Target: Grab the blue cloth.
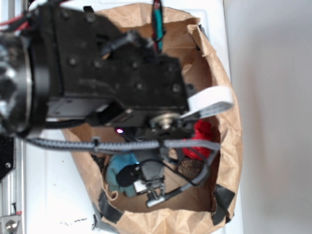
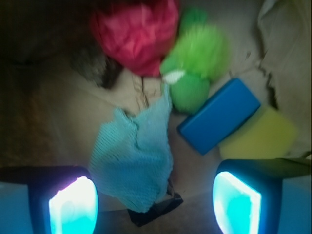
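End effector (image 2: 155, 200) hangs wide open over the wrinkly pale teal-blue terry cloth (image 2: 132, 163) lying on the brown paper bag's floor (image 2: 58, 122), just beside the bright blue sponge block (image 2: 219, 114); it's probably light and floppy, so pinch a raised fold mid-cloth.

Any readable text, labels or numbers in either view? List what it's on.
None readable in either view.
Blue cloth, blue sponge, yellow sponge, red fabric: no print shows.
Paper bag: plain brown, no print.
Arm housing: blurred, no marking legible.
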